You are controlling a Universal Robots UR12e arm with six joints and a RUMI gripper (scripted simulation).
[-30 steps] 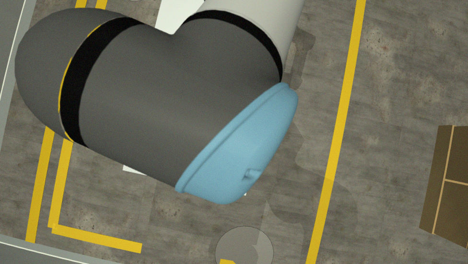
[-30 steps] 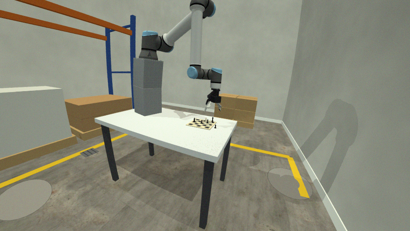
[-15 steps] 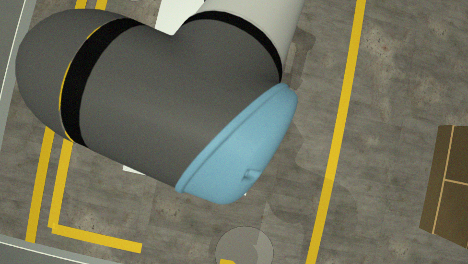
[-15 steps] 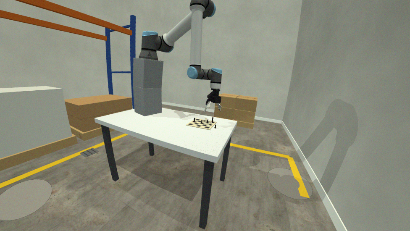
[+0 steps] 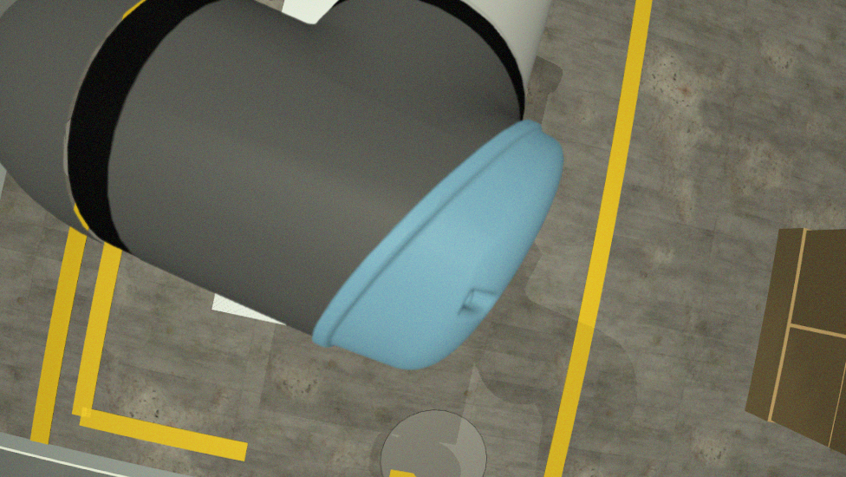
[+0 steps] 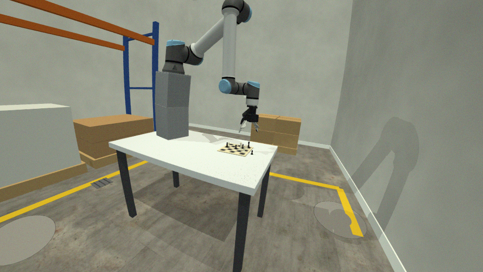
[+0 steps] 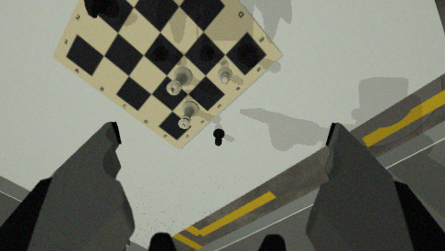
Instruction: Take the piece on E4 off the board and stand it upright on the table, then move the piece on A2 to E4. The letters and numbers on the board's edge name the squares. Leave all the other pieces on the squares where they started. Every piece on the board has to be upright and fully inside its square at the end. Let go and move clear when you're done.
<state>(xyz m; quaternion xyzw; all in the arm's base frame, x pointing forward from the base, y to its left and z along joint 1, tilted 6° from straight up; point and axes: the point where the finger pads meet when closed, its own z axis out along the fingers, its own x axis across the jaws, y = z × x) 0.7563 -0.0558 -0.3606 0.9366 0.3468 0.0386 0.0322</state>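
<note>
My gripper [image 6: 249, 127] [image 7: 222, 124] is open and empty, hanging well above the table's far right corner, past the board's edge. The chessboard [image 6: 225, 150] [image 7: 137, 107] lies on the white table [image 6: 189, 161] [image 7: 55, 119]. A small black pawn [image 7: 219, 136] [image 6: 252, 152] stands upright on the table just off the board's near edge. Three white pieces [image 7: 175, 85] [image 7: 185, 120] [image 7: 224, 74] stand near that edge, and dark pieces [image 7: 159, 54] [image 7: 206, 54] [image 7: 247, 52] stand on squares behind them. Another dark piece [image 7: 98, 6] shows at the top of the wrist view. In the top view the arm's elbow [image 5: 296, 177] hides the board.
The grey pedestal [image 6: 172, 108] with the arm's base stands on the table's far left. Cardboard boxes [image 6: 280, 130] [image 5: 810, 331] sit on the floor behind the table. The table's edge and the floor's yellow line [image 7: 238, 211] lie under the gripper in the wrist view.
</note>
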